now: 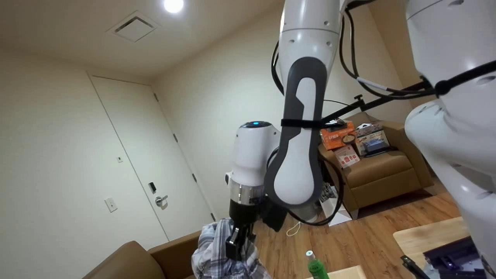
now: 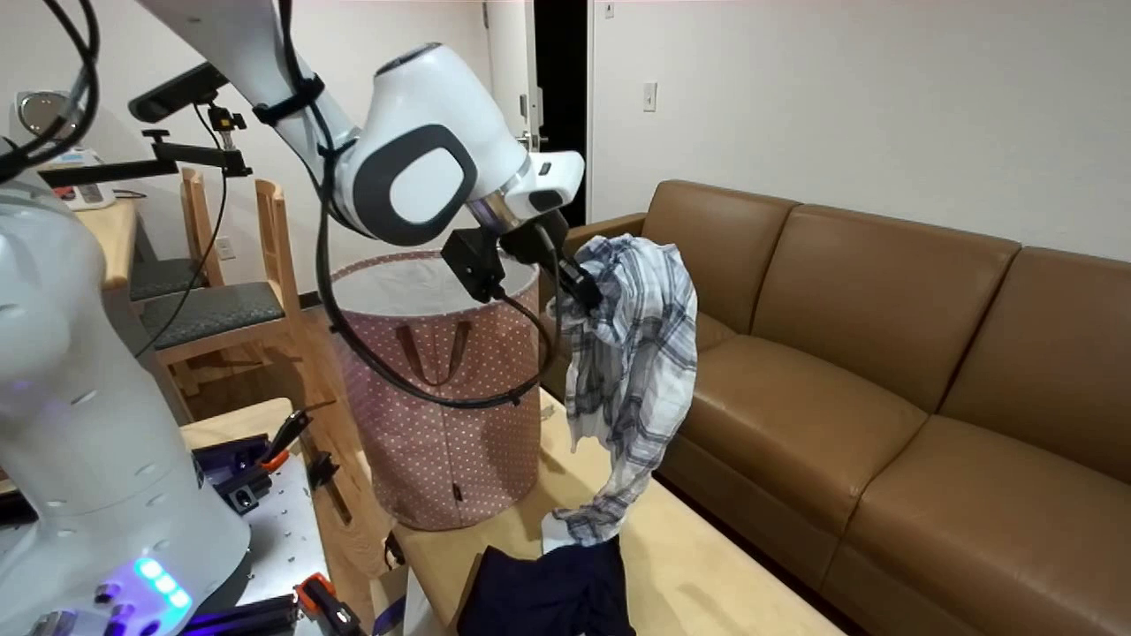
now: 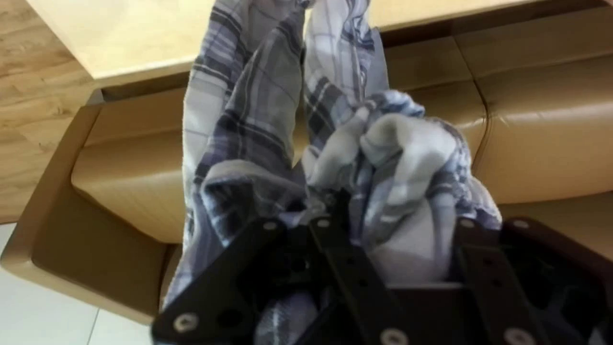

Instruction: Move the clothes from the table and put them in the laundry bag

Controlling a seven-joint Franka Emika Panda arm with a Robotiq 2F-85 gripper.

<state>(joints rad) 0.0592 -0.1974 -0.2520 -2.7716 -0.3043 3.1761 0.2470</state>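
Hanging limp from the gripper [image 2: 581, 290], the plaid shirt [image 2: 649, 327] shows in an exterior view beside the polka-dot laundry bag [image 2: 477, 424], outside its open mouth. Its long tail reaches down toward the table [image 2: 707, 583], ending by a dark garment [image 2: 548, 587]; whether the two touch, I cannot tell. Judging by the drape, it should be light and soft, with no stiffness and little to break, so a firm squeeze ought to do no harm. The arm [image 2: 424, 159] reaches past the bag, above or in front of it, with the wrist tilted and the gripper aimed down and toward the sofa [image 2: 884, 397].

In an exterior view the forearm [image 1: 298, 155] stands steep, and the gripper points downward into the bunched shirt [image 1: 211, 248].

In the wrist view the black fingers [image 3: 347, 270] pinch a crumpled wad of shirt between them, though the contact itself is dark and blurred. Several layers seem caught, which should resist slipping. Any fresh hold would best go on a thick fold near the middle, since gripping one end leaves more cloth to snag on the rim.
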